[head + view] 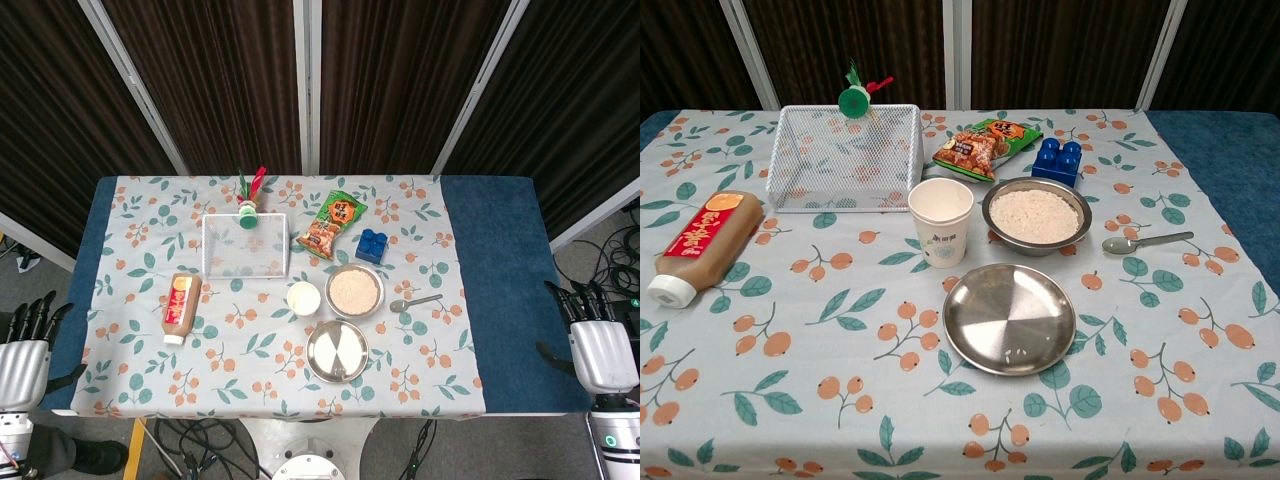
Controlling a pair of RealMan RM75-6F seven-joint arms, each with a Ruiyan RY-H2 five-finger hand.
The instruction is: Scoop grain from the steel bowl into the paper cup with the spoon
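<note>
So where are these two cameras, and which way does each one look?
Head view: high up, looking almost straight down on the table; the left hand and right hand show at the near corners, fingers spread.
Chest view: lower, looking across the table toward the curtain; no part of the robot shows.
Both see the cup, bowl, spoon, plate, basket and bottle.

Lab-style test bay: dark curtain panels (220, 70), loose floor cables (190, 440).

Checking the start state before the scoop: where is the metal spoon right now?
The small metal spoon lies flat on the floral tablecloth, on the right in the chest view, just right of the grain-filled steel bowl, untouched by either robot hand.
</note>
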